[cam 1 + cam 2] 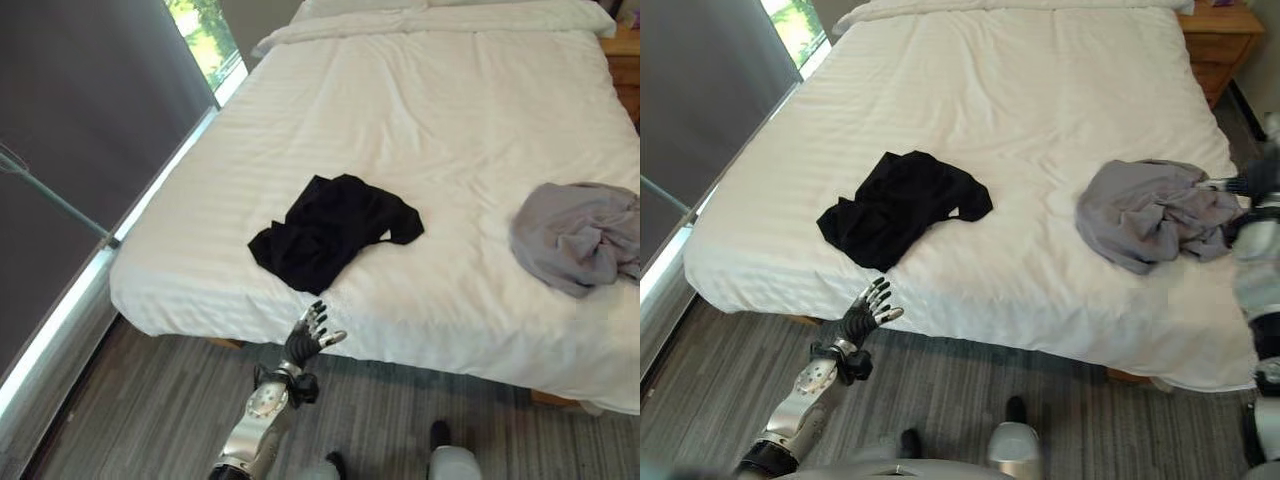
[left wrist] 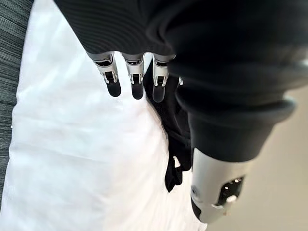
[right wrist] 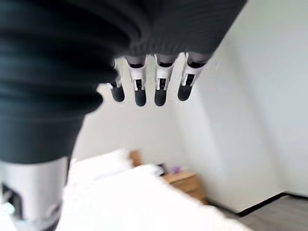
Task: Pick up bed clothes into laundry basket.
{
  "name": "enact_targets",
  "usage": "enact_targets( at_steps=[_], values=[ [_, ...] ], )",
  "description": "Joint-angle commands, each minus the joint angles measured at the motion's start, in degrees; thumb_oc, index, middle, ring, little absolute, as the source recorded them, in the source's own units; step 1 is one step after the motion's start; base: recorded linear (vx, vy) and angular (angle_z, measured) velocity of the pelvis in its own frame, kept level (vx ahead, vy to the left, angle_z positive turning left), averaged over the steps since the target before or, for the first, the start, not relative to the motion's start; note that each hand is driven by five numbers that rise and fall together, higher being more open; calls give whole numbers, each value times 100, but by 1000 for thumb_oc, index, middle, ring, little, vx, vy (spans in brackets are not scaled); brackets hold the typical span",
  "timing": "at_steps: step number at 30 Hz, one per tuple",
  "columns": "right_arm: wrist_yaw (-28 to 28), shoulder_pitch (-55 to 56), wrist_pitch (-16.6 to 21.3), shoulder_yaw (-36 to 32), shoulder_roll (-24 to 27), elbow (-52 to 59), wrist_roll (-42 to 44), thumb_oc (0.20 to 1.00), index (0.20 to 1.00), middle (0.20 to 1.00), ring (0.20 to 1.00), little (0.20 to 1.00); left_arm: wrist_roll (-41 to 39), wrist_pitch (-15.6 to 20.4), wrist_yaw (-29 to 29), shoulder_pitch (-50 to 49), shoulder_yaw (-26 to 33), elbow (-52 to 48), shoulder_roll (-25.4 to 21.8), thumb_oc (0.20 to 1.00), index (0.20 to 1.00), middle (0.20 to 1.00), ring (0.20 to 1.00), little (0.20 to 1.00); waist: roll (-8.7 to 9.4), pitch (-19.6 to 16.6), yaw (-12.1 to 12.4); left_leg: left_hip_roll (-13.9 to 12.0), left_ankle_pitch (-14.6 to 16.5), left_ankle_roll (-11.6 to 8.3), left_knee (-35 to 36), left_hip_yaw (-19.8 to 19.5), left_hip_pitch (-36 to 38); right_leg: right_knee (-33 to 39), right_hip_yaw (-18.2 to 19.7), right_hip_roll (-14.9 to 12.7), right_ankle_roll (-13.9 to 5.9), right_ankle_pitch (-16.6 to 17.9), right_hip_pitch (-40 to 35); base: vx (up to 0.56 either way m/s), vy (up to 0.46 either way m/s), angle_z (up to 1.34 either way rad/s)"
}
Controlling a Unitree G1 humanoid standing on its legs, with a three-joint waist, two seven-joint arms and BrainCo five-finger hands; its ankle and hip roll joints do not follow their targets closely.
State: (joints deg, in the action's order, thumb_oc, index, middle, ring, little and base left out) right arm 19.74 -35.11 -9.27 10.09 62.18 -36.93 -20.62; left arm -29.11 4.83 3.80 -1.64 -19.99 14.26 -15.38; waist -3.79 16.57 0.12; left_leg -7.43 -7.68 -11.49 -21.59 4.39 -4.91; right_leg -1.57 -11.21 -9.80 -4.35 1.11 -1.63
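Bedclothes first: from my head cameras I see a wide white bed (image 1: 430,130) taking up most of the scene, its far corners and right side cut off. Along its left side runs a strip of grey floor (image 1: 120,400) beside a dark curtain (image 1: 80,130) and a bright window (image 1: 205,35); that lane is narrow. At the foot there is more open floor for me to stand and reach.

A grey garment (image 1: 1155,212) lies crumpled near the bed's right edge. In the left eye view its far side runs off the picture, and I cannot tell what kind of clothing it is. A black garment (image 1: 330,228) lies bunched closer to the foot and left of centre, with bare sheet all round it and well apart from the grey one.

A wooden nightstand (image 1: 1217,30) stands at the far right corner, partly cut off.

My left hand (image 1: 868,310) hangs just off the foot edge, below the black garment and not touching it, fingers (image 2: 113,77) straight and spread, holding nothing. My right hand (image 1: 1265,180) sits at the picture's right edge beside the grey garment; whether it touches the cloth I cannot make out. Its wrist camera shows the fingers (image 3: 162,86) straight and empty.
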Motion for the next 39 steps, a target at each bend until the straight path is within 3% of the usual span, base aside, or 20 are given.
enact_targets(
  at_steps=[1, 2, 3, 5, 6, 8, 10, 13, 22, 23, 24, 25, 31, 35, 39],
  values=[
    [28, -606, 74, 379, 433, 246, 195, 1000, 1000, 1000, 1000, 1000, -183, 252, -1, 67, -139, -593, -162, 1000, 1000, 1000, 1000, 1000, 143, 344, 150, -299, 550, 137, 591, 508, -235, 657, -181, 35, -308, -263, -400, 151, 21, 51],
    [31, -637, 80, 411, 432, 228, 199, 1000, 1000, 1000, 1000, 1000, -184, 253, -1, 65, -133, -593, -156, 1000, 1000, 1000, 1000, 1000, 149, 339, 149, -288, 539, 139, 632, 522, -211, 657, -175, 25, -312, -268, -399, 168, 68, 34],
    [16, -692, 108, 511, 400, 169, 199, 1000, 1000, 1000, 1000, 1000, -155, 242, -3, 48, -136, -591, -157, 1000, 1000, 1000, 1000, 1000, 65, 320, 170, -314, 380, 121, 1187, 503, -180, 657, -140, 88, -359, -323, -386, 214, 107, 12],
    [108, -976, 175, 811, 402, -27, 153, 1000, 1000, 1000, 1000, 1000, -159, 279, 22, 18, -222, -492, -171, 1000, 1000, 1000, 1000, 1000, -71, 429, 319, -328, -167, 43, 2471, 159, -404, 657, 30, 184, -381, -519, -464, 316, 142, 12],
    [67, -976, 157, 801, 375, -128, 169, 1000, 1000, 1000, 1000, 1000, -179, 274, -26, 29, -246, -443, -165, 1000, 1000, 1000, 1000, 1000, -141, 379, 279, -387, -80, 55, 2659, 223, -400, 657, 20, 230, -401, -637, -482, 249, 140, 11],
    [39, -849, 102, 673, 339, 36, 63, 1000, 1000, 1000, 1000, 1000, -206, 211, -52, -2, -300, -366, -88, 1000, 1000, 1000, 1000, 1000, -280, 352, 199, -406, -187, 83, 2659, 289, -386, 536, 161, 328, -330, -656, -456, 148, 150, -25],
    [98, -796, 79, 610, 287, 107, 17, 1000, 1000, 1000, 1000, 1000, -218, 221, -25, 36, -321, -305, -60, 1000, 1000, 1000, 1000, 1000, -277, 377, 210, -362, -192, 112, 2659, 236, -358, 378, 239, 307, -304, -712, -349, 61, 101, -47],
    [255, -731, -1, 376, 144, 159, 75, 1000, 1000, 1000, 1000, 1000, -124, 276, -9, 314, -486, -178, -113, 1000, 1000, 1000, 1000, 1000, -156, 501, 200, -282, -136, 163, 2659, 333, -452, -22, 440, 141, -321, -663, 285, 6, 69, -91],
    [356, -687, 26, 244, -20, -445, 522, 1000, 1000, 1000, 1000, 1000, -33, 398, 119, 927, -570, 22, -13, 1000, 1000, 1000, 1000, 1000, -17, 679, 169, -173, -119, 164, 2659, 483, -1083, 209, 548, -51, -528, -310, 1023, 0, 17, -9],
    [279, -650, 59, 294, -57, -562, 611, 758, 758, 758, 758, 758, -17, 404, 116, 955, -579, 81, -10, 1000, 1000, 1000, 1000, 1000, -5, 718, 171, -161, -120, 163, 2659, 492, -1123, 238, 545, -57, -542, -280, 1049, 0, 0, 0],
    [227, -700, 103, 382, -84, -717, 731, 410, 410, 410, 410, 410, -8, 420, 122, 990, -579, 142, -17, 1000, 1000, 1000, 1000, 1000, 10, 734, 180, -152, -118, 163, 2659, 499, -1151, 285, 529, -65, -554, -250, 1071, 0, 0, 0],
    [144, -716, 143, 444, -107, -872, 829, 200, 200, 200, 200, 200, 0, 423, 116, 1006, -591, 199, -21, 1000, 1000, 1000, 1000, 1000, 23, 743, 185, -148, -119, 163, 2659, 500, -1166, 328, 520, -68, -562, -231, 1067, 0, 0, 0],
    [-84, -361, 422, 483, -238, -821, 1248, 200, 200, 200, 200, 200, -146, 532, 211, 1000, -221, 86, -135, 1000, 1000, 1000, 1000, 1000, 21, 704, 180, -67, -35, 217, 2659, 517, -990, 608, 529, -123, -621, -159, 775, 42, 8, 2],
    [-219, 1469, 687, -715, -607, -276, 1531, 200, 200, 200, 200, 200, -389, 875, 481, 673, 1156, -823, -727, 1000, 1000, 1000, 1000, 1000, -99, 380, 166, 113, 244, 324, 2659, 509, -470, 657, 448, -298, -699, -250, 241, 127, 28, 7],
    [-386, 2510, 807, -1346, -1220, -510, 1724, 200, 200, 200, 200, 200, 248, 1108, 926, 1113, 2034, -1329, -1595, 1000, 1000, 1000, 1000, 1000, -86, 93, 139, 224, 435, 411, 2659, 528, -95, 657, 360, -439, -786, -289, -147, 113, 19, 16]
  ],
)
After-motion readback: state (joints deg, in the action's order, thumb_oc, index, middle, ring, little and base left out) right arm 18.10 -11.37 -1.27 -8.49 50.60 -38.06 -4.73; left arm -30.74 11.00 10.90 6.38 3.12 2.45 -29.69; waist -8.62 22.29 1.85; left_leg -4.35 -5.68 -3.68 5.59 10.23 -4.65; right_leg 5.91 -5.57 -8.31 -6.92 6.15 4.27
